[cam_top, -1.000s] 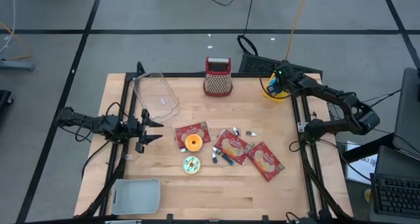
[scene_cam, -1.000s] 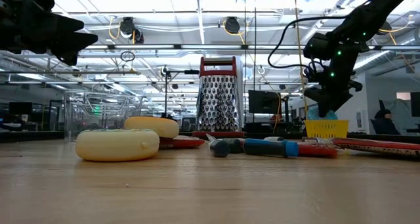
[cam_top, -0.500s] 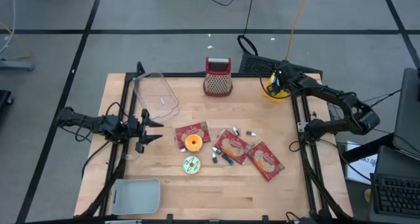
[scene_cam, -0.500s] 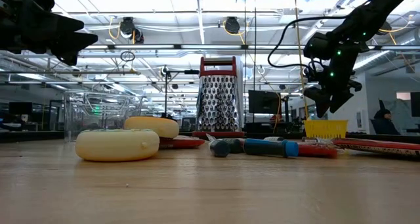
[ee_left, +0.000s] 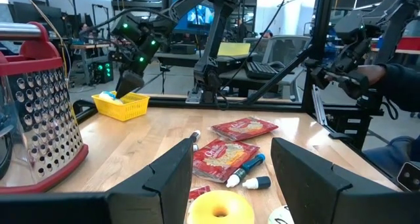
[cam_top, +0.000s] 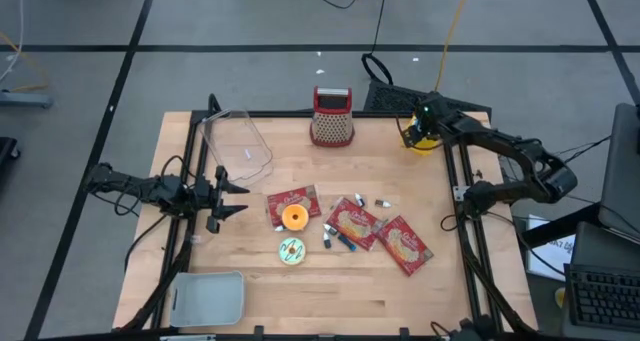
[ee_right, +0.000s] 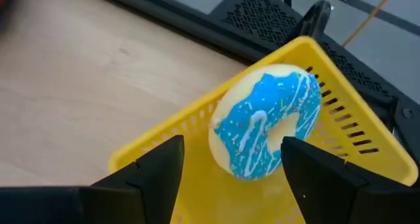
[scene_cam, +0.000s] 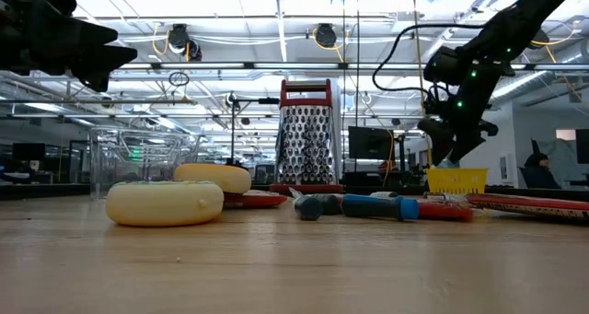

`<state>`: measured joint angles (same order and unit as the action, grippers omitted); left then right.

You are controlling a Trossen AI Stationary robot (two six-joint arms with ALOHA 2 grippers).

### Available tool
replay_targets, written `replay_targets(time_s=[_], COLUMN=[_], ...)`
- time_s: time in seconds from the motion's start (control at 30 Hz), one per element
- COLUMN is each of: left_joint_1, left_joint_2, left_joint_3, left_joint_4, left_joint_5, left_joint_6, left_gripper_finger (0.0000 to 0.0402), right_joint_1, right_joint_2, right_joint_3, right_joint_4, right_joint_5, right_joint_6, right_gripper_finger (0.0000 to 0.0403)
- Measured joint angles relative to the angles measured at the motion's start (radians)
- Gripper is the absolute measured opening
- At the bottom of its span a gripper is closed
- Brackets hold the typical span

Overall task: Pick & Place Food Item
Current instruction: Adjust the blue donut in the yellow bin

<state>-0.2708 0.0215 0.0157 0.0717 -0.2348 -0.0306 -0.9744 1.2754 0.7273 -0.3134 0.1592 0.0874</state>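
A blue-iced donut (ee_right: 266, 122) lies in the yellow basket (ee_right: 172, 155) at the table's far right corner, tilted on its edge against the basket's slotted wall. My right gripper (ee_right: 239, 178) hangs open just above the basket (cam_top: 428, 143), slanting down, its fingers either side of the donut without touching it. My left gripper (cam_top: 232, 199) waits open and level at the table's left edge, with nothing between its fingers (ee_left: 164, 178). On the middle of the table lie an orange donut (cam_top: 294, 217) and a green-iced donut (cam_top: 291, 250).
A red-framed grater (cam_top: 332, 116) stands at the far edge and a clear container (cam_top: 237, 141) at the far left. Red snack packets (cam_top: 404, 243) and small markers (cam_top: 340, 239) lie mid-table. A grey tray (cam_top: 208, 296) sits at the near left.
My right gripper has opened and let go of the blue-iced donut, which has dropped into the yellow basket. The gripper has then tipped and swung a little toward the table's left above the basket.
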Motion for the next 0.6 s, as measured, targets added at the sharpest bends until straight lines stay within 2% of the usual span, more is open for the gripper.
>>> replay_targets(time_s=[0.17, 0.3, 0.6], left_joint_1=[0.0, 0.0, 0.0], left_joint_2=[0.0, 0.0, 0.0], left_joint_3=[0.0, 0.0, 0.0], left_joint_4=[0.0, 0.0, 0.0], left_joint_5=[0.0, 0.0, 0.0], left_joint_6=[0.0, 0.0, 0.0], left_gripper_finger=[0.0209, 0.0209, 0.0209], right_joint_1=[0.0, 0.0, 0.0], right_joint_2=[0.088, 0.134, 0.135], right_joint_3=[0.0, 0.0, 0.0], right_joint_4=[0.01, 0.049, 0.063], right_joint_5=[0.002, 0.066, 0.079], right_joint_6=[-0.026, -0.028, -0.058], right_gripper_finger=[0.024, 0.0238, 0.0204])
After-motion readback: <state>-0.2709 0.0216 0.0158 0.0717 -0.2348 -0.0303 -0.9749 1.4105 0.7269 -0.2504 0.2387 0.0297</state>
